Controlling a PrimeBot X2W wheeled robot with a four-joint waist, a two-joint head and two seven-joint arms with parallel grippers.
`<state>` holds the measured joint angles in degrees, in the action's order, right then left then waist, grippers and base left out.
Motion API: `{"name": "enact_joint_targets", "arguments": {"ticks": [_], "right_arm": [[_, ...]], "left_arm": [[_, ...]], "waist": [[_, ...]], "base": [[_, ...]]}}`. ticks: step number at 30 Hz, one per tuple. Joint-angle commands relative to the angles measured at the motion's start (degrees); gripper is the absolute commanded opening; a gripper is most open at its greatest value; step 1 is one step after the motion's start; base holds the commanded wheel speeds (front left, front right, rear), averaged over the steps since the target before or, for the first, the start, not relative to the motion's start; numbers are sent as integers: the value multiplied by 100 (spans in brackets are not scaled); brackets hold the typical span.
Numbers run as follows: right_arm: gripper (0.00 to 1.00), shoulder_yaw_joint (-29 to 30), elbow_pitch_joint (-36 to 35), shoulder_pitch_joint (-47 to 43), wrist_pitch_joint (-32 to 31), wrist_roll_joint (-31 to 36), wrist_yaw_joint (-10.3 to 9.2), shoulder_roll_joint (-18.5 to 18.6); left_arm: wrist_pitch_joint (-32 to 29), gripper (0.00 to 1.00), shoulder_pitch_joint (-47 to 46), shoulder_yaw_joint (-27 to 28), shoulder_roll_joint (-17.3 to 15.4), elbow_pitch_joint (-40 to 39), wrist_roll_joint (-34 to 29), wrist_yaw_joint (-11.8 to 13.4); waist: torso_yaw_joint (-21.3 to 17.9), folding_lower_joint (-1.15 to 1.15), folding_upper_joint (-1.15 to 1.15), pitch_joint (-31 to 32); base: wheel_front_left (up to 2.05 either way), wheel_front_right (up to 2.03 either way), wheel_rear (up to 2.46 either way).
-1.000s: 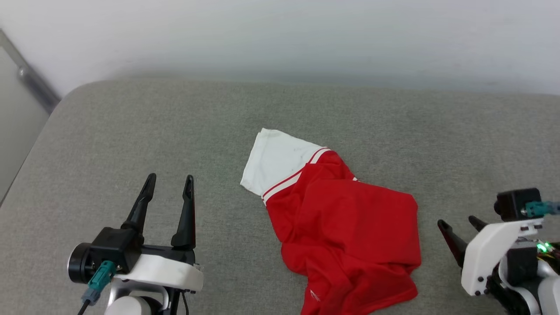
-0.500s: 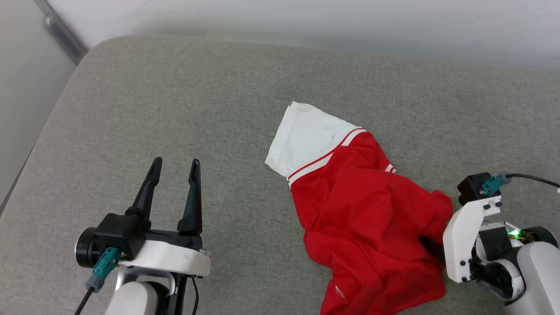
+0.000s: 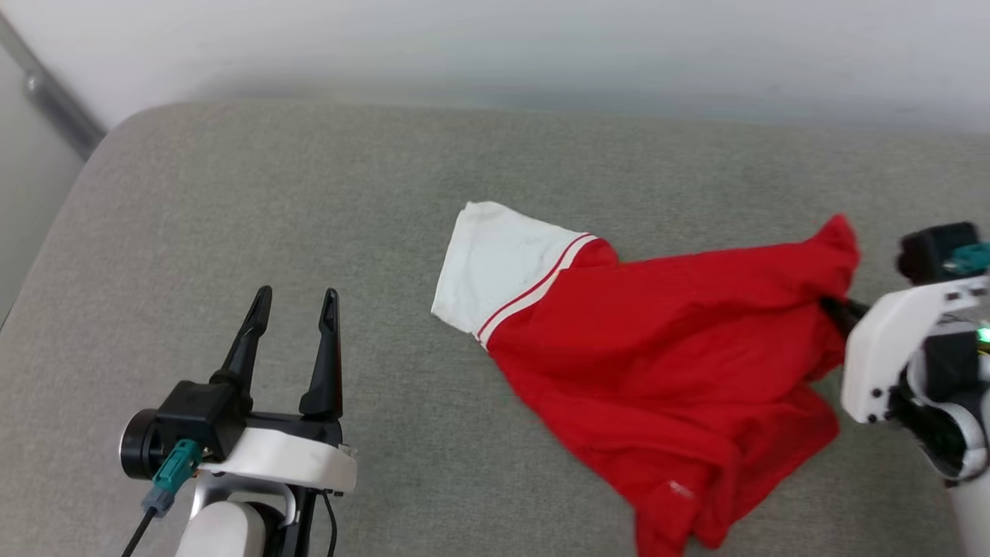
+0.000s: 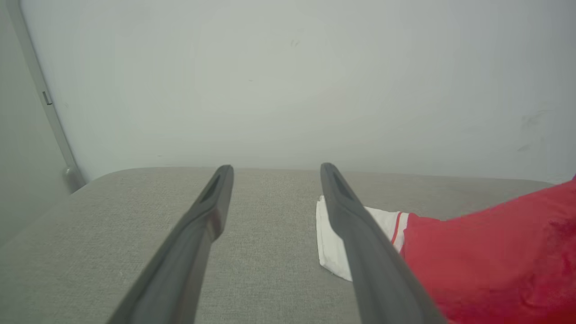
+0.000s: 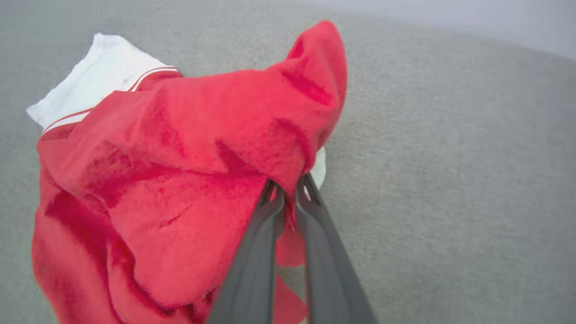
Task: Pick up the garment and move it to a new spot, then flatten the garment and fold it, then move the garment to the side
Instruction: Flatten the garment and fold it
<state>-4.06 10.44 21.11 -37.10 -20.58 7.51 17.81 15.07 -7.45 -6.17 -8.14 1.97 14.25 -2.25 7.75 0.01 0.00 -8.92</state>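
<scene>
Right hand (image 5: 288, 183): we see its two dark fingers drawn together and clamped on a bunched red fold at the right edge of the garment (image 3: 681, 348). The fingertips are buried in the cloth.
Garment: we find it on the grey cushion (image 3: 232, 193). Its right end is pulled up off the cushion into a peak just above the right hand's grip. The rest slopes down from there and lies crumpled, red side up.
White sleeve (image 3: 495, 263): it lies flat on the cushion at the garment's far left end, the end opposite the grip. A red-and-white striped band marks where it joins the red cloth.
Lower edge of the garment: it trails in loose folds towards us, below and left of the grip. We cannot tell from the head view whether this part touches the cushion.
Left hand (image 3: 297, 294): its fingers stand apart with nothing between them. It hangs over bare cushion, well to the left of the garment and nearer to us than the white sleeve, touching no cloth.
Wall (image 3: 495, 46): plain and pale, it rises behind the cushion, beyond the garment.
</scene>
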Motion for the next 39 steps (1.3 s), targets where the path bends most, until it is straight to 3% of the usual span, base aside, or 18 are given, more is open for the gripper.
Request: {"name": "enact_joint_targets", "arguments": {"ticks": [1,9,15,16,17,18,25,29,33,39], "right_arm": [[0,168,-88,-169,84,83,-3,-52],[0,1172,-785,-1867,-57,528,-3,-821],[0,1264,-521,-2828,60,361,-3,-1309],[43,1252,-440,-2873,149,281,-3,-1356],[43,1227,-390,-2896,283,257,-3,-1384],[100,1207,-392,-2895,492,238,-3,-1408],[100,1308,-744,-2772,2625,275,-3,-1477],[100,1335,-918,-2741,3348,496,-3,-1483],[100,1326,-1131,-2666,3709,824,-3,-1469],[100,1187,-1544,-2695,3550,1082,-3,-1478]], "left_arm": [[14,100,61,27,17,5,-52,-20],[14,100,387,59,47,-30,-95,42],[-8,100,524,79,-29,8,-46,42],[-19,100,537,73,-34,15,-43,47],[-36,100,562,69,-40,24,-36,52],[-48,100,590,65,-46,36,-40,58],[-94,100,751,54,-46,100,7,114],[-108,100,863,63,-36,113,39,164],[-143,100,953,66,-39,105,51,218],[-203,100,986,75,-94,54,33,286]], "waist": [[-132,-1,0,132],[-451,-1,0,482],[-601,-1,0,560],[-612,-1,0,566],[-620,-1,0,578],[-625,-1,0,591],[-595,-1,0,744],[-599,-1,0,866],[-607,-1,0,942],[-615,-1,0,969]], "base": [[0,0,0],[0,0,0],[0,0,0],[0,0,0],[0,0,0],[0,0,0],[0,0,0],[0,0,0],[0,0,0],[0,0,0]]}}
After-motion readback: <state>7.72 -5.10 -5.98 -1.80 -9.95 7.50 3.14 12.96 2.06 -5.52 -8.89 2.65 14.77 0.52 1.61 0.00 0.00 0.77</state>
